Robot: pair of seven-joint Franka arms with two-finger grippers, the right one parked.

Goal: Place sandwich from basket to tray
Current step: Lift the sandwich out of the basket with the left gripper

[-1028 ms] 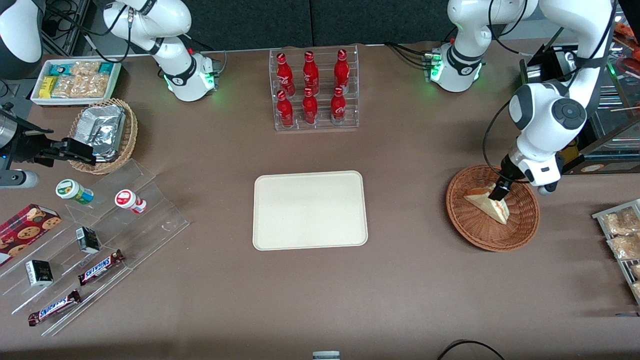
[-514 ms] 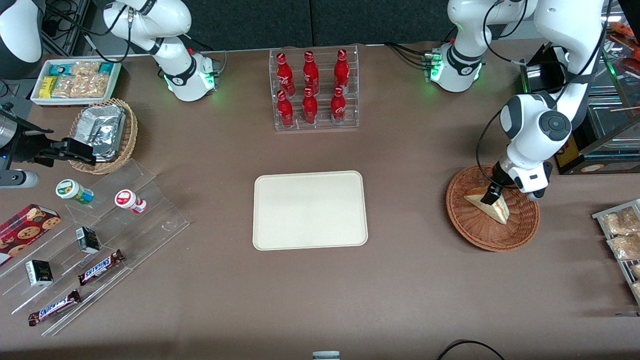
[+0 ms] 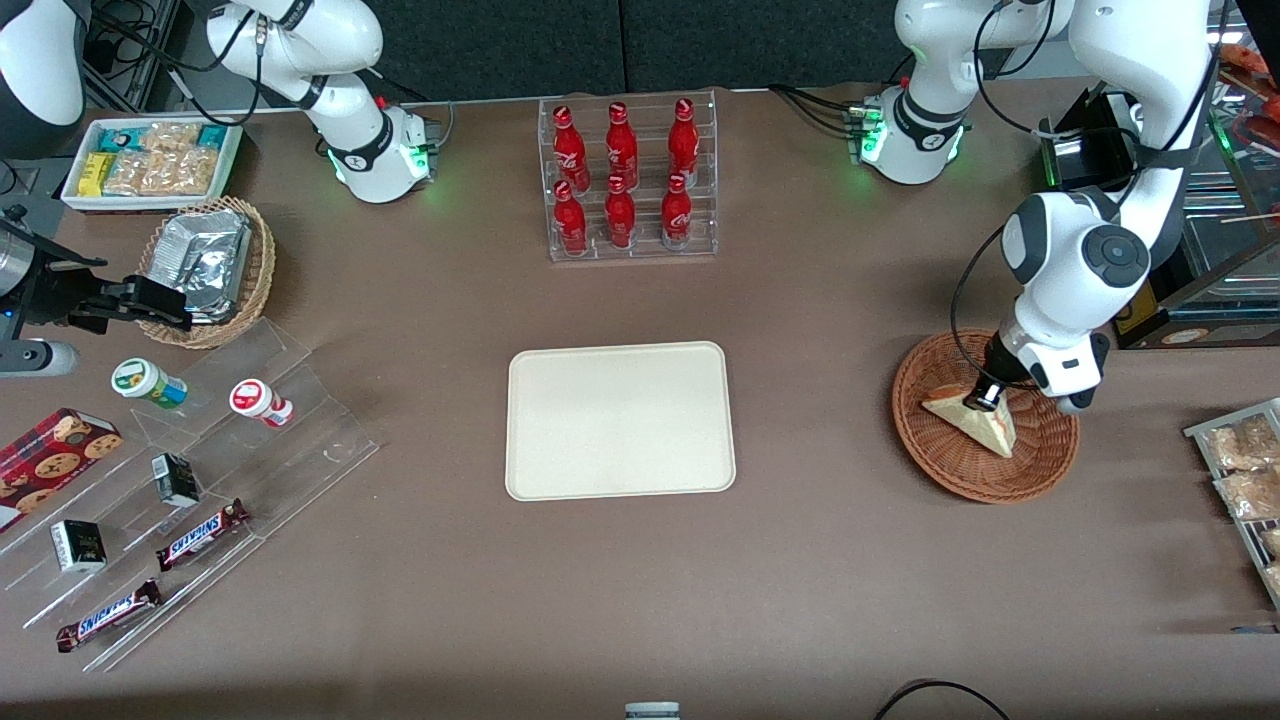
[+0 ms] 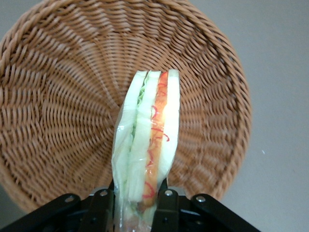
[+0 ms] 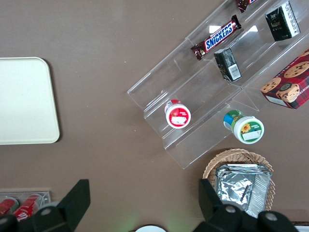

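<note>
High front view, two wrist close-ups

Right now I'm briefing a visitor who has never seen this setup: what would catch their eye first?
Probably the gripper, shut on the sandwich over the reddish-brown basket at the working arm's end of the table. Next, the bare cream tray in the middle. Then the rack of red bottles, farther from the front camera than the tray.
</note>
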